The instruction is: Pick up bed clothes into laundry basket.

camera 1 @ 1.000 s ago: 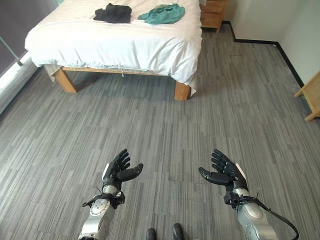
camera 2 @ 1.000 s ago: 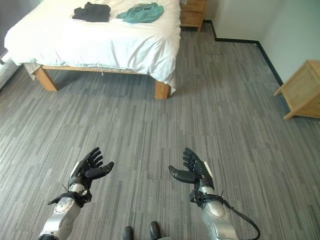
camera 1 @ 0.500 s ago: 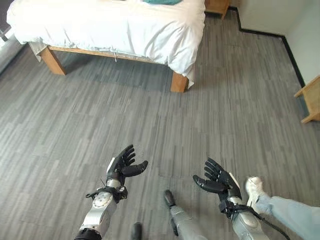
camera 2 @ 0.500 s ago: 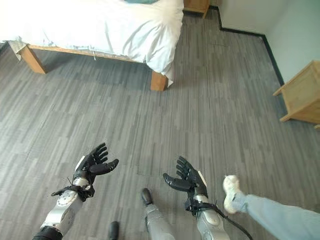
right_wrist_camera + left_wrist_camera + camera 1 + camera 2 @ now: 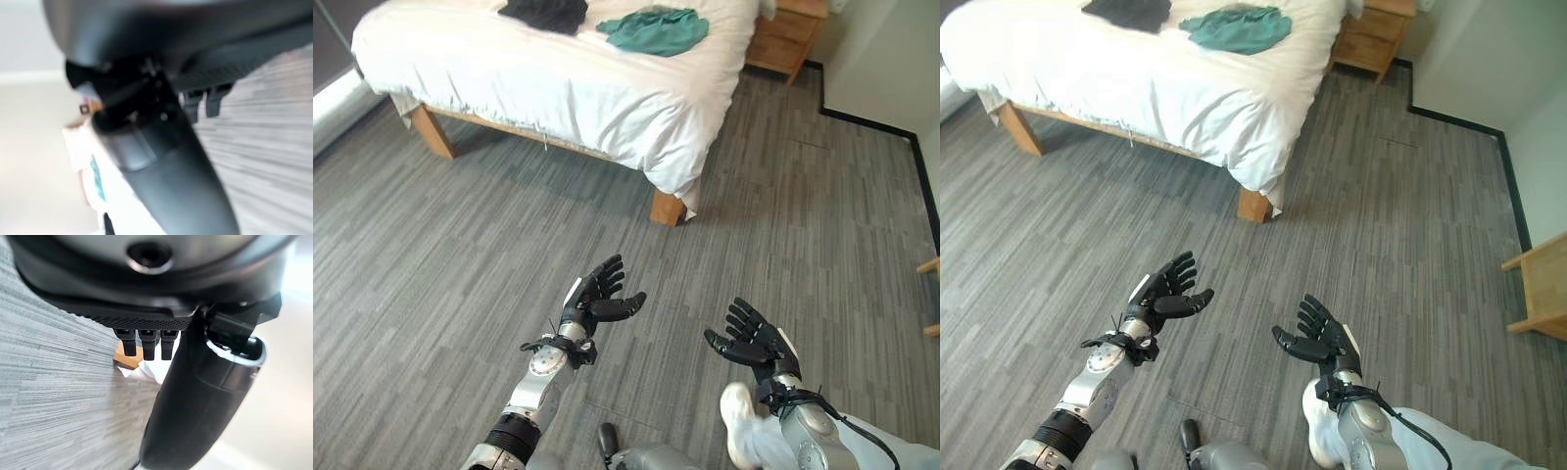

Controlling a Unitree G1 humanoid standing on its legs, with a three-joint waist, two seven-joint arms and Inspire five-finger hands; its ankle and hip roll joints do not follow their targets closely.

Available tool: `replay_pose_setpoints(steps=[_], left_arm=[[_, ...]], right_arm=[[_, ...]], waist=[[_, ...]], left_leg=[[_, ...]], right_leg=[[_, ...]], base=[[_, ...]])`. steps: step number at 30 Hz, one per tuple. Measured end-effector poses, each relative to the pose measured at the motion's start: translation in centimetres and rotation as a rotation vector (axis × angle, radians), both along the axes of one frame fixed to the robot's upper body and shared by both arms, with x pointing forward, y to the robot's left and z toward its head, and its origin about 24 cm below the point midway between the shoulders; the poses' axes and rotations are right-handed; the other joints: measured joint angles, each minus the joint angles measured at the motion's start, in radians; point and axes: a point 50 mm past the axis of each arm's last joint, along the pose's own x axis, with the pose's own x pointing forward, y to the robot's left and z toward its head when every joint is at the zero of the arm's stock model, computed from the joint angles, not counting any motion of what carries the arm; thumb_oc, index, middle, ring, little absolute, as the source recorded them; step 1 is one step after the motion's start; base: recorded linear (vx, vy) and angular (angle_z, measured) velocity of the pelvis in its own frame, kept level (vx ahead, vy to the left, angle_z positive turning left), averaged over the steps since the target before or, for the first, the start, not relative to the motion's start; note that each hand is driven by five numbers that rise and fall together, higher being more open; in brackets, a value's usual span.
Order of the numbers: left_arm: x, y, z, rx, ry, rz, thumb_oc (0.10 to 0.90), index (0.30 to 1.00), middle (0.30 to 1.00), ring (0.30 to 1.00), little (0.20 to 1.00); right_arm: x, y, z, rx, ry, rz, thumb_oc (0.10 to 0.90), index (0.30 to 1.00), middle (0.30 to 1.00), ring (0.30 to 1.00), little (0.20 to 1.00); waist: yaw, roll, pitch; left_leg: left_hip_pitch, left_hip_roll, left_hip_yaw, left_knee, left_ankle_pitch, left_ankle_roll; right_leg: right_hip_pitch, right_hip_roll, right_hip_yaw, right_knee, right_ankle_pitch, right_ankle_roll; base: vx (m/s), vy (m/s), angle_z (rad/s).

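Note:
A teal garment (image 5: 653, 29) and a black garment (image 5: 546, 12) lie on the white bed (image 5: 538, 83) at the far side of the room. My left hand (image 5: 597, 300) hangs over the grey floor, open, fingers spread, holding nothing. My right hand (image 5: 752, 338) is level with it to the right, also open and holding nothing. Both hands are well short of the bed. The teal garment (image 5: 1237, 27) and the black garment (image 5: 1128, 12) show again in the right eye view.
A wooden nightstand (image 5: 785, 41) stands beyond the bed's right corner. A wooden piece of furniture (image 5: 1540, 289) sits at the right edge. A person's white shoe (image 5: 738, 425) and light trouser leg show just under my right arm. Open grey floor lies between me and the bed.
The camera has swung: the bed now sits lower in view with both garments back in sight. The person's shoe has come closer beneath my right arm. Both hands stay open.

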Motion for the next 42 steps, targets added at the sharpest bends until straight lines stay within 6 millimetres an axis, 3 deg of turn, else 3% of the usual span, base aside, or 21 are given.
replay_pose_setpoints(steps=[1, 2, 3, 5, 6, 7, 8, 10, 11, 12, 14, 16, 18, 20, 22, 25, 27, 28, 31, 36, 42], left_arm=[[-0.5, 0.1, -0.7, -0.003, 0.032, 0.009, 0.8, 0.9, 0.9, 0.9, 0.9], [-1.5, 0.8, -1.6, 0.013, 0.069, 0.012, 0.8, 0.9, 0.9, 0.9, 0.9], [-2.2, 1.2, -2.2, 0.031, 0.091, 0.008, 0.8, 0.9, 0.9, 0.9, 0.9], [-3.3, 1.5, -3.0, 0.038, 0.121, -0.009, 0.8, 0.9, 0.9, 0.9, 0.9], [-3.6, 1.6, -3.2, 0.031, 0.129, -0.002, 0.8, 0.9, 0.9, 0.9, 0.9], [-4.5, 1.9, -3.3, 0.022, 0.137, 0.013, 0.8, 0.9, 0.9, 0.9, 0.9], [-4.8, 2.5, -3.3, 0.03, 0.137, 0.022, 0.8, 0.9, 0.9, 0.9, 0.9], [-4.4, 2.1, -3.4, 0.018, 0.149, 0.024, 0.8, 0.9, 0.9, 0.9, 0.9], [-3.7, 1.3, -2.8, -0.019, 0.125, 0.016, 0.8, 0.9, 0.9, 0.9, 0.9], [-1.3, 0.4, -1.2, -0.036, 0.063, -0.005, 0.8, 0.9, 0.9, 0.9, 0.9], [0.2, -0.5, -0.2, -0.014, 0.027, -0.063, 0.8, 0.9, 0.9, 0.9, 0.9], [0.1, -1.5, 0.0, -0.009, 0.011, -0.145, 0.8, 0.9, 0.9, 0.9, 0.9], [0.5, -1.3, 0.4, 0.009, -0.003, -0.176, 0.8, 0.9, 0.9, 0.9, 0.9], [0.4, -1.0, 0.3, 0.021, -0.002, -0.178, 0.8, 0.9, 0.9, 0.9, 0.9], [-0.4, -2.2, -0.8, -0.059, 0.055, -0.172, 0.8, 0.9, 0.9, 0.9, 0.9], [-1.1, -3.8, -0.6, -0.12, 0.044, -0.258, 0.8, 0.9, 0.9, 0.9, 0.9], [-1.1, -3.8, -0.6, -0.126, 0.048, -0.266, 0.8, 0.9, 0.9, 0.9, 0.9], [-1.3, -3.2, -0.8, -0.123, 0.058, -0.266, 0.8, 0.9, 0.9, 0.9, 0.9], [-2.0, -0.1, -0.1, -0.033, -0.001, -0.076, 0.8, 0.9, 0.9, 0.9, 0.9], [-3.7, 10.4, 0.3, 0.045, -0.003, 0.458, 0.8, 0.9, 0.9, 0.9, 0.9], [-5.3, 11.4, -0.6, 0.078, 0.041, 0.463, 0.8, 0.9, 0.9, 0.9, 0.9]], right_arm=[[0.0, 0.1, -0.1, -0.005, 0.006, 0.009, 0.8, 0.9, 0.9, 0.9, 0.9], [0.3, 0.9, -0.1, -0.001, 0.006, 0.046, 0.8, 0.9, 0.9, 0.9, 0.9], [-0.2, 1.5, -0.7, 0.006, 0.031, 0.076, 0.8, 0.9, 0.9, 0.9, 0.9], [-1.8, 2.1, -2.2, 0.03, 0.094, 0.096, 0.8, 0.9, 0.9, 0.9, 0.9], [-2.3, 2.1, -2.6, 0.035, 0.117, 0.103, 0.8, 0.9, 0.9, 0.9, 0.9], [-3.0, 2.1, -3.0, 0.034, 0.146, 0.12, 0.8, 0.9, 0.9, 0.9, 0.9], [-3.4, 2.6, -3.5, 0.052, 0.168, 0.126, 0.8, 0.9, 0.9, 0.9, 0.9], [-3.6, 1.9, -2.8, 0.017, 0.15, 0.128, 0.8, 0.9, 0.9, 0.9, 0.9], [-3.7, 1.3, -2.6, -0.009, 0.15, 0.117, 0.8, 0.9, 0.9, 0.9, 0.9], [-3.1, 1.2, -2.0, -0.01, 0.12, 0.112, 0.8, 0.9, 0.9, 0.9, 0.9], [-3.7, 1.7, -2.5, 0.022, 0.133, 0.105, 0.8, 0.9, 0.9, 0.9, 0.9], [-5.0, 1.2, -3.1, 0.026, 0.166, 0.093, 0.8, 0.9, 0.9, 0.9, 0.9], [-5.1, 1.2, -3.2, 0.032, 0.169, 0.103, 0.8, 0.9, 0.9, 0.9, 0.9], [-5.9, 1.8, -3.8, 0.077, 0.186, 0.08, 0.8, 0.9, 0.9, 0.9, 0.9], [-5.6, 1.0, -4.1, 0.063, 0.216, 0.074, 0.8, 0.9, 0.9, 0.9, 0.9], [-4.8, 0.6, -3.3, 0.05, 0.175, 0.072, 0.8, 0.9, 0.9, 0.9, 0.9], [-2.9, 0.9, -2.0, 0.044, 0.1, 0.086, 0.8, 0.9, 0.9, 0.9, 0.9], [-3.1, 1.4, -1.4, 0.039, 0.075, 0.117, 0.8, 0.9, 0.9, 0.9, 0.9], [-2.3, 1.5, -1.0, 0.092, 0.05, 0.072, 0.8, 0.9, 0.9, 0.9, 0.9], [-2.6, -3.6, 0.5, 0.051, 0.005, -0.197, 0.8, 0.9, 0.9, 0.9, 0.9], [-2.7, -3.8, 0.1, 0.044, 0.02, -0.212, 0.8, 0.9, 0.9, 0.9, 0.9]], waist=[[0.001, 0.021, 0.005], [0.009, 0.059, 0.0], [0.036, 0.066, -0.003], [0.057, 0.053, -0.021], [0.061, 0.064, -0.031], [0.059, 0.119, -0.059], [0.083, 0.1, -0.065], [0.054, 0.098, -0.082], [0.034, 0.104, -0.067], [0.01, 0.109, -0.007], [-0.015, 0.099, 0.027], [-0.102, 0.116, 0.017], [-0.089, 0.143, -0.005], [-0.1, 0.087, -0.041], [-0.082, 0.135, -0.064], [-0.072, 0.104, -0.07], [-0.076, 0.1, -0.073], [-0.107, 0.14, -0.066], [-0.105, 0.127, -0.058], [-0.083, 0.119, -0.051], [-0.046, 0.116, -0.049]], left_leg=[[-0.008, -0.011, -0.015, -0.095, 0.017, -0.01], [-0.03, -0.057, -0.027, -0.169, 0.054, 0.003], [-0.031, -0.101, -0.032, -0.21, 0.073, 0.026], [-0.034, -0.202, 0.033, -0.18, 0.101, 0.105], [-0.021, -0.216, 0.061, -0.183, 0.108, 0.157], [0.033, -0.193, 0.043, -0.243, 0.095, 0.275], [0.088, -0.187, 0.01, -0.308, 0.288, 0.324], [0.165, -0.215, -0.001, -0.392, 0.28, 0.315], [0.186, -0.208, -0.003, -0.392, 0.244, 0.311], [0.238, -0.185, -0.025, -0.365, 0.198, 0.251], [0.337, -0.132, -0.056, -0.368, 0.152, 0.201], [0.451, -0.099, -0.139, -0.374, 0.066, 0.175], [0.474, -0.064, -0.14, -0.387, 0.025, 0.144], [0.515, -0.09, -0.158, -0.358, -0.031, 0.094], [0.499, -0.036, -0.106, -0.257, -0.096, -0.007], [0.449, -0.036, -0.112, -0.308, -0.095, 0.001], [0.386, -0.032, -0.117, -0.366, -0.055, 0.0], [0.386, 0.001, -0.103, -0.405, 0.08, 0.037], [0.38, 0.009, -0.057, -0.406, 0.075, 0.042], [0.351, 0.013, -0.047, -0.406, 0.064, 0.032], [0.368, 0.01, -0.055, -0.402, 0.065, 0.034]], right_leg=[[0.034, 0.023, -0.003, -0.013, 0.018, -0.018], [0.118, 0.054, 0.029, -0.058, -0.024, 0.03], [0.159, 0.067, 0.047, -0.042, -0.085, 0.124], [0.238, 0.07, 0.099, -0.011, -0.136, 0.225], [0.256, 0.107, 0.135, 0.011, -0.115, 0.192], [0.241, 0.183, 0.172, 0.119, -0.116, 0.189], [0.214, 0.18, 0.179, 0.264, -0.205, 0.172], [0.133, 0.068, 0.154, 0.419, -0.267, 0.171], [0.05, 0.029, 0.126, 0.569, -0.254, 0.225], [-0.141, 0.015, 0.117, 0.916, -0.205, 0.299], [-0.35, 0.04, 0.189, 0.948, -0.184, 0.259], [-0.42, -0.057, 0.23, 0.66, -0.112, 0.185], [-0.352, -0.074, 0.3, 0.245, -0.065, 0.213], [-0.304, -0.119, 0.291, 0.147, 0.093, 0.193], [-0.188, -0.09, 0.276, -0.001, 0.243, 0.107], [-0.05, -0.101, 0.255, -0.169, 0.28, 0.059], [-0.028, -0.08, 0.258, -0.182, 0.26, 0.066], [0.042, -0.026, 0.265, -0.182, 0.194, 0.086], [0.025, -0.026, 0.263, -0.182, 0.194, 0.087], [0.005, -0.024, 0.255, -0.181, 0.207, 0.069], [0.021, -0.03, 0.234, -0.181, 0.207, 0.07]], base=[[0.52, -0.118, -0.69], [0.49, -0.105, -0.72], [0.48, -0.093, -0.78], [0.48, -0.027, -0.71], [0.52, 0.067, -0.68], [0.47, 0.07, -0.97], [0.33, -0.009, -1.04], [0.21, -0.099, -0.65], [0.19, -0.064, -0.16], [0.25, -0.031, 0.01], [0.31, -0.054, 0.46], [0.35, -0.094, 1.07], [0.19, -0.078, 0.31], [0.07, -0.115, 0.35], [0.17, -0.164, 0.21], [0.08, -0.086, 0.13], [0.06, -0.04, -0.22], [0.07, 0.012, -0.23], [0.03, 0.038, -0.28], [0.09, 0.028, -0.03], [0.07, -0.004, 0.09]])
